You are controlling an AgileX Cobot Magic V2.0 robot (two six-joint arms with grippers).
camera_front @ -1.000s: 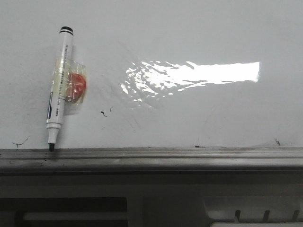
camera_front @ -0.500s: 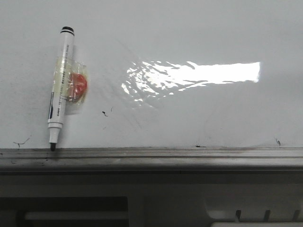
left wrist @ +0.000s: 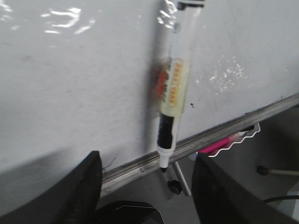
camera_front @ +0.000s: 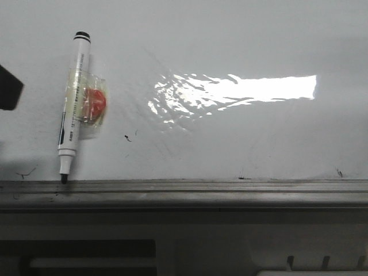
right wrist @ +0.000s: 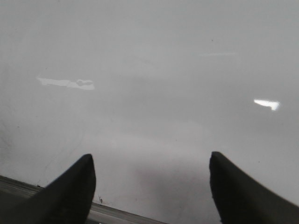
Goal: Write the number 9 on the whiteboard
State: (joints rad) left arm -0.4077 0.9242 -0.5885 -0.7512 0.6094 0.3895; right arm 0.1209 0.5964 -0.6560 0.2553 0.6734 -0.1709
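Note:
The whiteboard point(camera_front: 230, 34) fills the front view, with a grey metal rail point(camera_front: 201, 187) along its bottom. No number 9 shows on it, only tiny stray marks. A white marker point(camera_front: 72, 109) hangs upright on the board at the left, held by clear tape over a red disc point(camera_front: 95, 103), with its black tip down at the rail. A dark part of my left gripper point(camera_front: 8, 87) shows at the left edge. In the left wrist view my left gripper point(left wrist: 147, 158) is open and empty, short of the marker point(left wrist: 170, 93). My right gripper point(right wrist: 150, 157) is open and empty before the bare board point(right wrist: 149, 70).
A wrinkled glare patch point(camera_front: 230, 92) lies at mid-board. Small black scribbles point(camera_front: 127, 138) sit right of the marker. In the left wrist view a pink pen point(left wrist: 219, 143) lies below the rail point(left wrist: 140, 163), and a black knob point(left wrist: 174, 186) sits under the marker tip.
A dark part of my left gripper has come into the front view at the left edge, with a shadow at the board's lower left. The marker has not moved.

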